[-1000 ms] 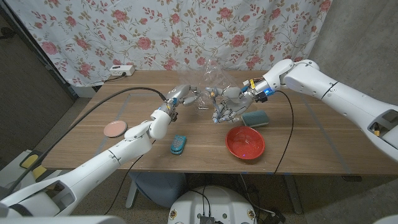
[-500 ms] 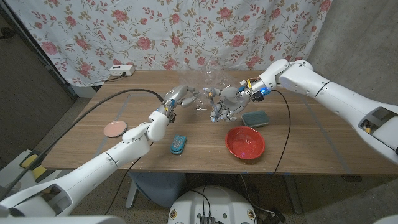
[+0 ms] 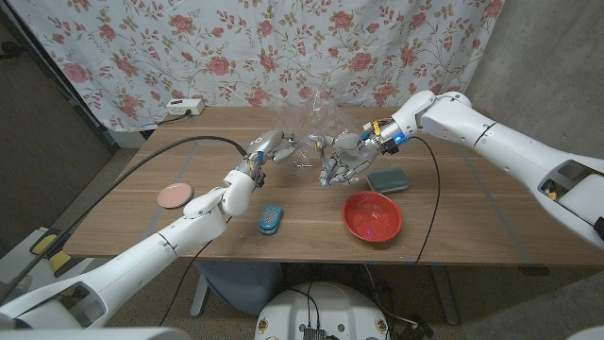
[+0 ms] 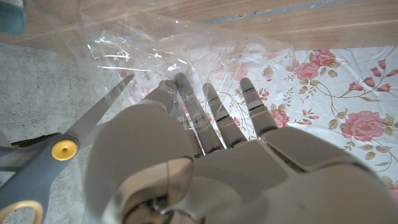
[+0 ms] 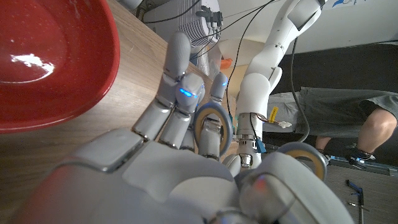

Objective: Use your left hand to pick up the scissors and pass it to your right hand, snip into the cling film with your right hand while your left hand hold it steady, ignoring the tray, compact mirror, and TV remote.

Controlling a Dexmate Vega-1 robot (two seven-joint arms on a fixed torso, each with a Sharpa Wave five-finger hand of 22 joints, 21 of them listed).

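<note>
Scissors (image 4: pixel 43 163) sit in the right hand (image 3: pixel 342 162), whose fingers pass through the grey loops with yellow lining, as the right wrist view shows; the blades are parted, their tips against the cling film (image 4: pixel 186 53). That clear sheet hangs crumpled above the far middle of the table (image 3: pixel 453 222), between the two hands. The left hand (image 3: pixel 267 147) grips the film's left side, fingers closed into the plastic with the sheet draped over the fingertips (image 4: pixel 247 93). Both hands are raised off the table, close together. Just right of the right hand lies a teal, flat case (image 3: pixel 388 179), and nearer than it stands a red bowl-shaped tray (image 3: pixel 372 216). A blue remote (image 3: pixel 271 219) lies near the middle, and a pink round mirror (image 3: pixel 175 195) lies to the left. A person's legs (image 5: pixel 348 118) show in the right wrist view.
</note>
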